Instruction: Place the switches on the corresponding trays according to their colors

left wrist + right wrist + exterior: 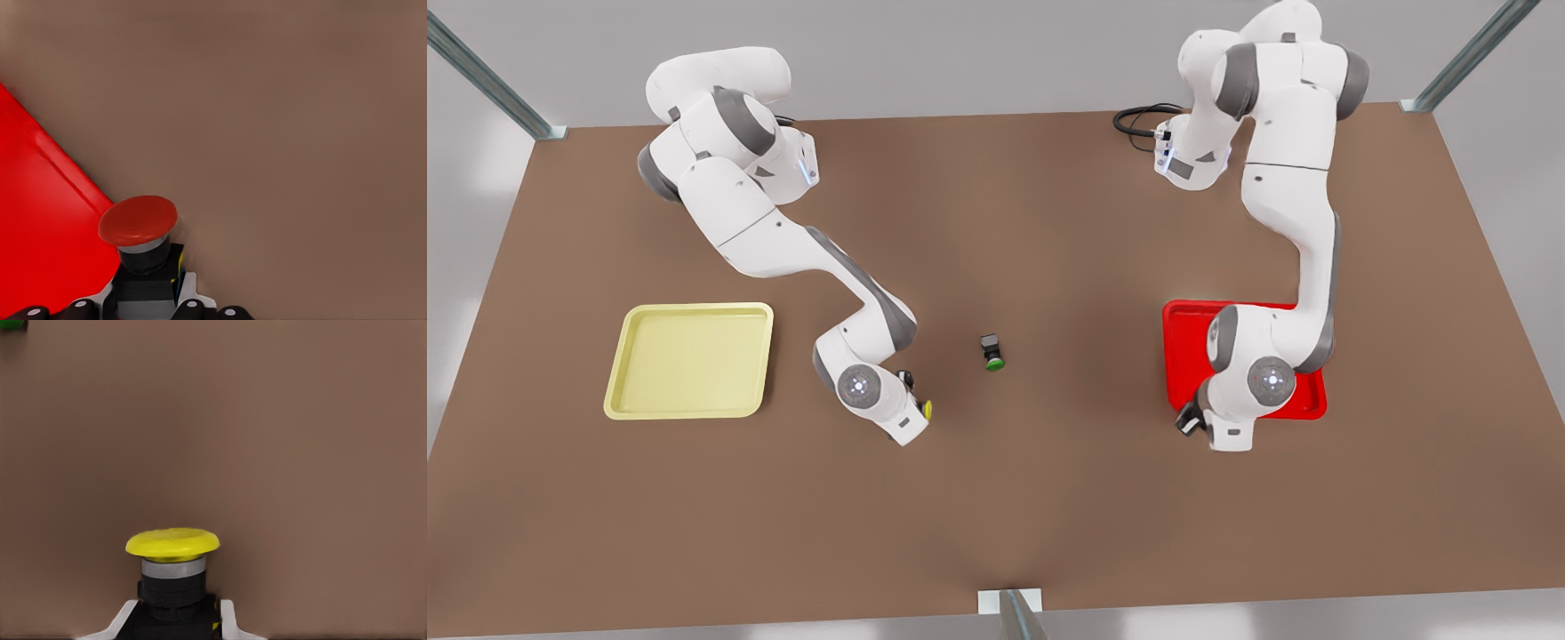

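The left gripper (1190, 420), closed on the red switch (138, 220), hangs at the red tray (1181, 331)'s lower-left corner at the front view's right, while the right gripper (914, 411), clamping the yellow switch (173, 544), sits well right of the yellow tray (687, 359)

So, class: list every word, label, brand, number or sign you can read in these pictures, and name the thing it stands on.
None: no readable text stands on anything.
red switch in the left gripper: a yellow-blue mark, too blurred to read.
yellow switch in the right gripper: unmarked.
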Controlling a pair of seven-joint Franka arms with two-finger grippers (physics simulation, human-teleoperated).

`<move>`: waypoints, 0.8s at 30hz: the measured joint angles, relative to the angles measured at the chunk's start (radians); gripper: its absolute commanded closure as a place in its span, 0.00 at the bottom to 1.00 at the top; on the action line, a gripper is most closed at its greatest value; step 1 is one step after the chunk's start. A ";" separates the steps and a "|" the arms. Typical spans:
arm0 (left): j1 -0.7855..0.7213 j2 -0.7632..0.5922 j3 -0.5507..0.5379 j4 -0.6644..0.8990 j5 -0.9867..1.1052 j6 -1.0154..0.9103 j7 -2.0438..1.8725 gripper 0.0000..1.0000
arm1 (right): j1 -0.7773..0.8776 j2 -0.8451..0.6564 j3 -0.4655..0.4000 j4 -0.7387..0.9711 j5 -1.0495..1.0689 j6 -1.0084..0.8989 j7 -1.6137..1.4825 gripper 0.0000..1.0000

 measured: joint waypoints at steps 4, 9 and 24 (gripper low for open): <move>0.074 -0.067 0.002 -0.221 0.091 -0.121 0.171 0.47 | -0.003 -0.008 0.000 0.008 0.000 -0.022 0.003 0.47; 0.074 -0.087 0.011 -0.238 0.139 -0.174 0.251 0.00 | -0.017 -0.029 -0.003 0.008 0.004 -0.025 -0.005 0.47; 0.065 -0.396 -0.069 0.156 0.123 -0.689 0.765 0.00 | -0.268 -0.588 -0.197 -0.482 0.039 -0.187 -0.126 0.47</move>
